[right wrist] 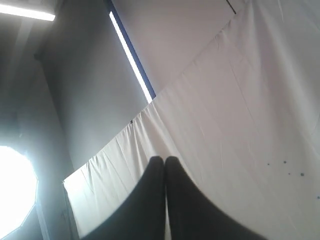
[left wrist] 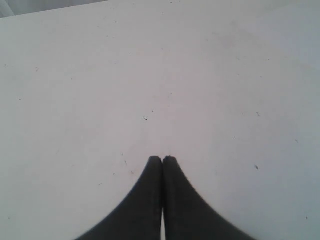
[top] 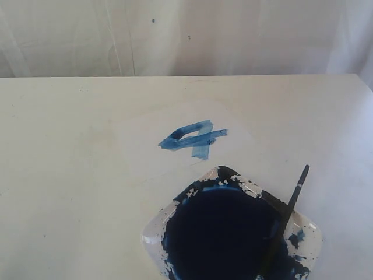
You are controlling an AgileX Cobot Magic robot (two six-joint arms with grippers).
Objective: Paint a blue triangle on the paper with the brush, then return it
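Note:
The blue triangle [top: 193, 139], a streaky outline like a slanted "4", lies on the paper [top: 151, 151] in the middle of the table. The brush [top: 287, 214] rests slantwise in the paint dish [top: 152, 233], its black handle sticking up past the dish's right rim and its bristles down in the dark paint. Neither gripper shows in the exterior view. My left gripper [left wrist: 162, 159] is shut with nothing in it, over bare white tabletop. My right gripper [right wrist: 165, 159] is shut and empty too, pointing up at the white curtain.
The dish holds a large dark-blue pool of paint [top: 224, 233] at the table's front edge. A white curtain [top: 186, 35] hangs behind the table. Ceiling lights [right wrist: 131, 55] show in the right wrist view.

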